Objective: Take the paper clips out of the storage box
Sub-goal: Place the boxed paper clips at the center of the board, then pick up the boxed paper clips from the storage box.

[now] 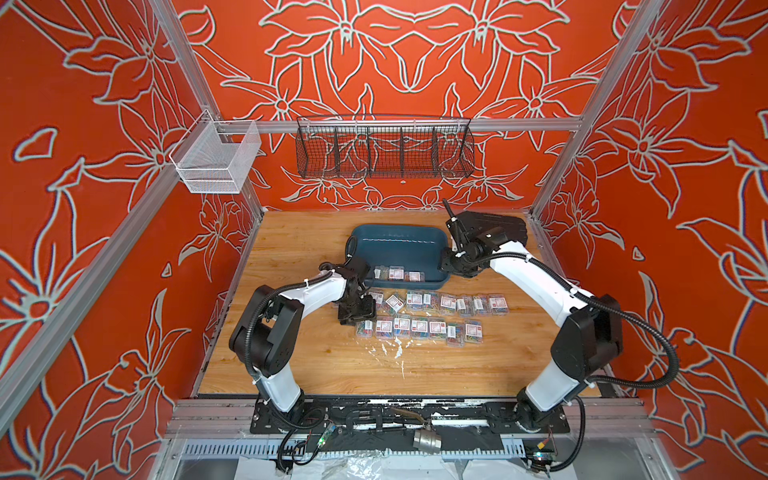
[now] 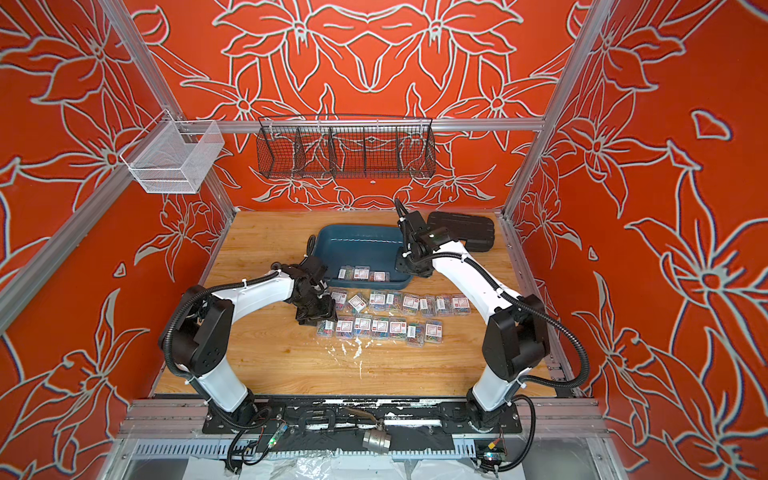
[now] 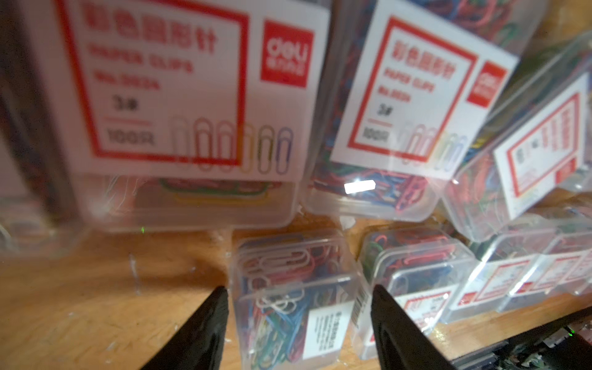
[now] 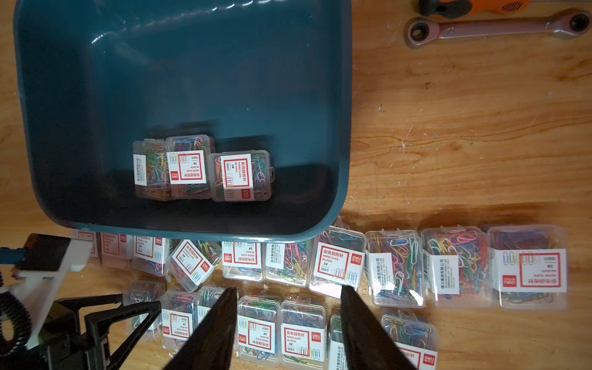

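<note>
The teal storage box (image 1: 399, 245) (image 2: 361, 245) stands at the back middle of the wooden table. Three clear boxes of paper clips (image 1: 396, 273) (image 4: 192, 166) lie at its near wall. Several more paper clip boxes form two rows (image 1: 449, 303) (image 2: 374, 326) on the table in front of it. My left gripper (image 1: 358, 312) (image 3: 299, 290) is low at the left end of the rows. It is open, its fingers on either side of one box (image 3: 282, 307) with a gap each side. My right gripper (image 1: 451, 266) (image 4: 290, 291) hangs open and empty over the storage box's right end.
A black ribbed case (image 1: 498, 226) lies at the back right. The right wrist view shows a wrench (image 4: 496, 27) beside it. A black wire basket (image 1: 384, 149) hangs on the back rail and a white mesh basket (image 1: 216, 160) on the left rail. White flecks (image 1: 395, 353) dot the table.
</note>
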{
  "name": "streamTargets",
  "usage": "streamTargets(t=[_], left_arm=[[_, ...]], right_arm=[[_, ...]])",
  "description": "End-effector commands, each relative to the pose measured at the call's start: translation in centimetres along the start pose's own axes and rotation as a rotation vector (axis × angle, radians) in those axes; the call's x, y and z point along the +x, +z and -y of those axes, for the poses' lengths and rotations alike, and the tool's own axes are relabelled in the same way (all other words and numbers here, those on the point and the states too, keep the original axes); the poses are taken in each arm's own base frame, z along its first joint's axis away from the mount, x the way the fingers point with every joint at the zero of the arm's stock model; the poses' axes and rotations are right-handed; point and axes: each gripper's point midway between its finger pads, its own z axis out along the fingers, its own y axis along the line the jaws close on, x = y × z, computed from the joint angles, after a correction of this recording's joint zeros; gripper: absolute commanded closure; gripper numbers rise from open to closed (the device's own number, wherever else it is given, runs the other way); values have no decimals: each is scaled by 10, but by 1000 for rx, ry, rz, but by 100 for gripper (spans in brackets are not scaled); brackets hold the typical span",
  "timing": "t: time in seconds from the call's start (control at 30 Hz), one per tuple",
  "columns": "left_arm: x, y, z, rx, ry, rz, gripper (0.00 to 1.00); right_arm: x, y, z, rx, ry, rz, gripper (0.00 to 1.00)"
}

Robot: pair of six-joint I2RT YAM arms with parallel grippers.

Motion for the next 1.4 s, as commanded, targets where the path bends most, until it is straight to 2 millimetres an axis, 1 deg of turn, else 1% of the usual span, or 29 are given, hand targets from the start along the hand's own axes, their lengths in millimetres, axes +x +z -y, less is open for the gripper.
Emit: streamTargets(t=[0.0,0.13,0.23,0.3,0.4,0.47,0.6,0.67,0.73,0.9,0.97,1.07,1.17,1.37], left_arm=[[6,-15,6,28,-10,15,31],[7,-35,8,24,-13,52,30],[6,-55,9,17,-12,94,29],[5,-71,12,20,-10,125,29],[5,-91,14,22,-13,169,29],[4,-103,15,24,-17,196,29],[5,-121,12,25,-39,238,29],[6,-127,11,30,-49,254,29],[7,-131,8,30,-62,264,29],[10,-139,-2,19,-87,286,29],[11,-141,-6,16,-100,290,29],[13,-147,-10,11,-116,299,29],[16,-150,-13,11,-135,310,29],[22,-154,-18,19,-178,328,29]], right_arm=[[-1,2,-9,26,-32,-7,48],[-5,11,-23,36,-71,-16,55],[-8,23,-35,34,-96,-22,56],[-8,35,-42,37,-111,-38,56],[-6,55,-48,64,-141,-75,56],[-5,69,-48,95,-173,-94,56],[-7,91,-45,151,-222,-124,48],[-8,98,-52,136,-232,-130,46],[-9,103,-63,106,-242,-127,48],[-5,115,-96,27,-249,-117,51],[-3,125,-102,24,-242,-131,52],[-1,140,-104,33,-240,-153,52],[-3,150,-109,25,-247,-159,52],[3,167,-119,-4,-255,-200,52]])
